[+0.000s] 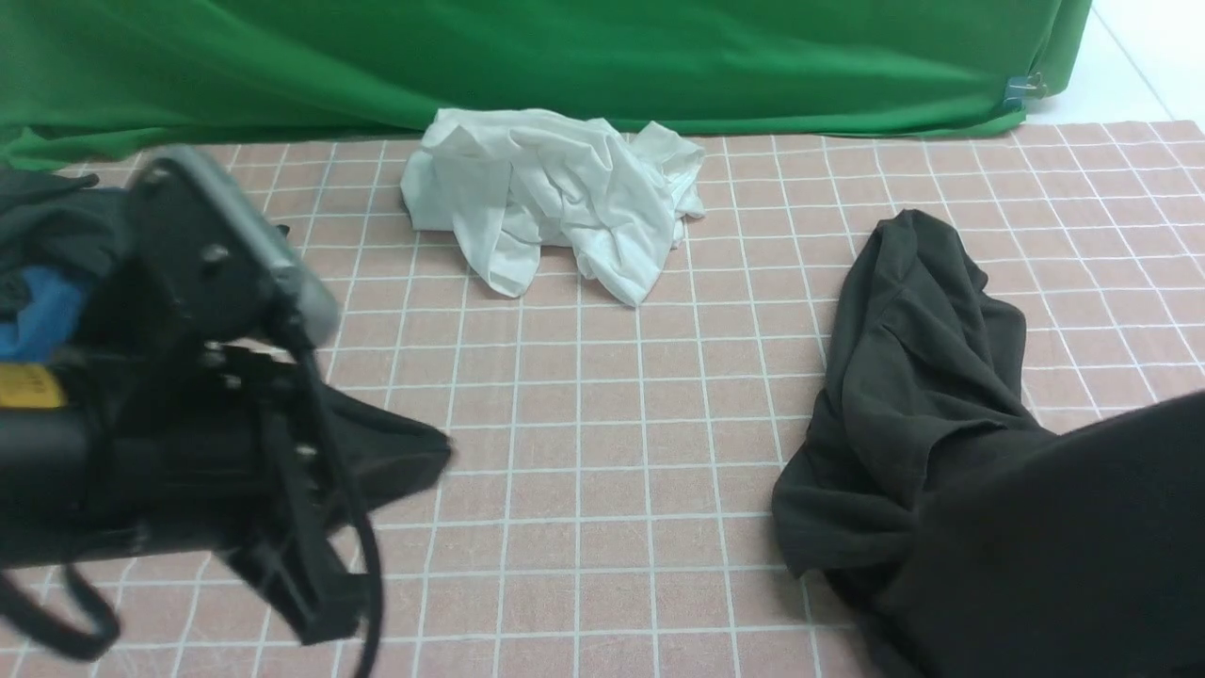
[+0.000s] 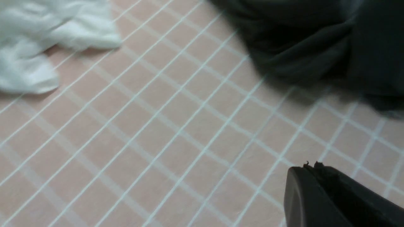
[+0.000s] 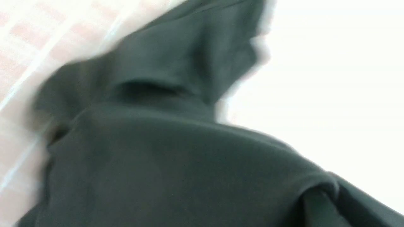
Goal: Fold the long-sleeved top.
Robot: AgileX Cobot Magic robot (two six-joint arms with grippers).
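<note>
Lifting step: we judged that the right gripper was on the job of raising the long-sleeved top (image 1: 913, 377) off the checked tablecloth (image 1: 602, 424), so it could be spread for folding.
Right jaws: they were hidden under cloth in every view. They were together, and because dark knit draped over the wrist camera and sloped up from the table toward them, we took them to be pinched on the top.
Top's place: it was bunched in a heap, with the far end flat on the tablecloth beyond the right jaws and the near end climbing up around them.
Doing it well: we would draw upward slowly, check that a hem and not a thick wad was caught, and let the heap unroll without dragging.
Left jaws: the left gripper (image 2: 311, 166) had its tips pressed together with nothing between them, above bare tablecloth.
Left arm pose: it was drawn back at the left edge, held up above the table, nose about level and pointing right. The top lay well ahead of its jaws, and the white garment (image 1: 555, 188) lay farther off on the other side.
Second grip: we thought the left jaws should open and take another edge.
</note>
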